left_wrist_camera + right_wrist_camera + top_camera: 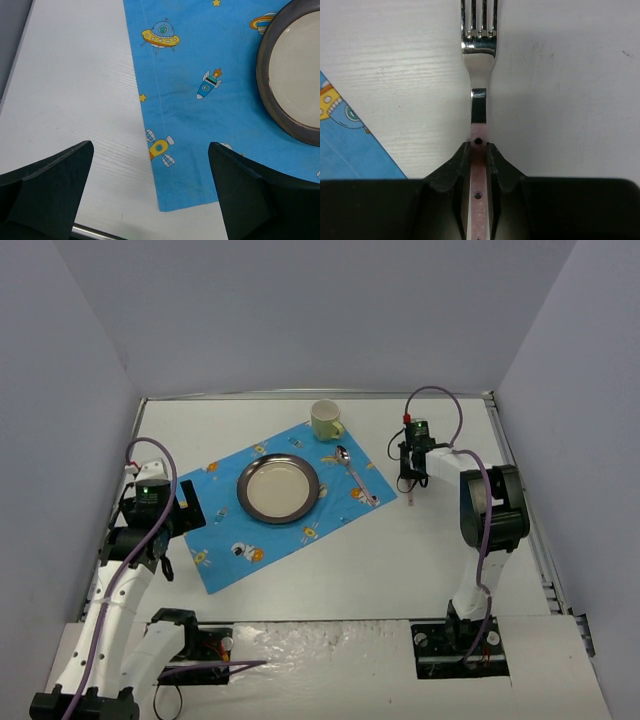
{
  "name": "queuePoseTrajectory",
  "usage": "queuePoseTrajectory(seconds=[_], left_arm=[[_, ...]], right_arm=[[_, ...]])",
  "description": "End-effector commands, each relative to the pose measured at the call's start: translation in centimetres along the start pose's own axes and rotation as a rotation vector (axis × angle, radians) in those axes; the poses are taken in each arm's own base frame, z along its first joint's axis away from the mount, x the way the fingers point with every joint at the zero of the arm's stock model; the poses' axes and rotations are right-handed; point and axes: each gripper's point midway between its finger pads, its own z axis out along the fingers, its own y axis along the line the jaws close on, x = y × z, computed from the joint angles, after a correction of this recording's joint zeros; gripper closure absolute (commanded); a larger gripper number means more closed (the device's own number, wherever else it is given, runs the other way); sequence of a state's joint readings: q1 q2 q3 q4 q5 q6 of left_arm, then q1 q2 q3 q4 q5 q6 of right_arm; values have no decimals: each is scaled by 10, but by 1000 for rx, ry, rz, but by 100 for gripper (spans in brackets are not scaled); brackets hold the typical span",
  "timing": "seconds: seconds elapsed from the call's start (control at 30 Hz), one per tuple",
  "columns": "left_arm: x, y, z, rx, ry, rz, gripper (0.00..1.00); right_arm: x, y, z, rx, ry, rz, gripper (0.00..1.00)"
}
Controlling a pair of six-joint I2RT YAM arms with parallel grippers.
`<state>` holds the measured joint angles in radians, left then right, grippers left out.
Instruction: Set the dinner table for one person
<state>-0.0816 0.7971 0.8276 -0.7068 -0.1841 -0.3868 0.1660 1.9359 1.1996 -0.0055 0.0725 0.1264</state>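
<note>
Counter (400, 560), white, lies beneath both arms and every item. Left claw (150, 145): fingers spread wide, holding nothing, over a corner of the blue placemat (190, 100). Plate (278, 488) sits mid-placemat. Mug (325, 420) stands at its far edge, and a spoon (355, 472) lies on its right end. Right claw (478, 147): pinching the pink handle of a fork (479, 55), over bare counter just right of the placemat.

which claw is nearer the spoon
Right. The right claw, gripping a fork, is just right of the spoon; the left claw is past the plate at the placemat's edge.
</note>
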Motion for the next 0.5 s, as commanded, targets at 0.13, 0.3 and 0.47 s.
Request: queuePoseTrajectory(seconds=[0.13,0.3,0.47], left_arm=[[-8,-16,-11,49,13,-13,3],[-31,-22,-30,67,-15,6,3],[-47,-23,-45,64,-34,11,3]], right_arm=[[-48,10,-83,65,-155,-87,100],[-65,92,-146,-99,-271,-122,100],[-51,190,-200,-319,-318,-152,100]])
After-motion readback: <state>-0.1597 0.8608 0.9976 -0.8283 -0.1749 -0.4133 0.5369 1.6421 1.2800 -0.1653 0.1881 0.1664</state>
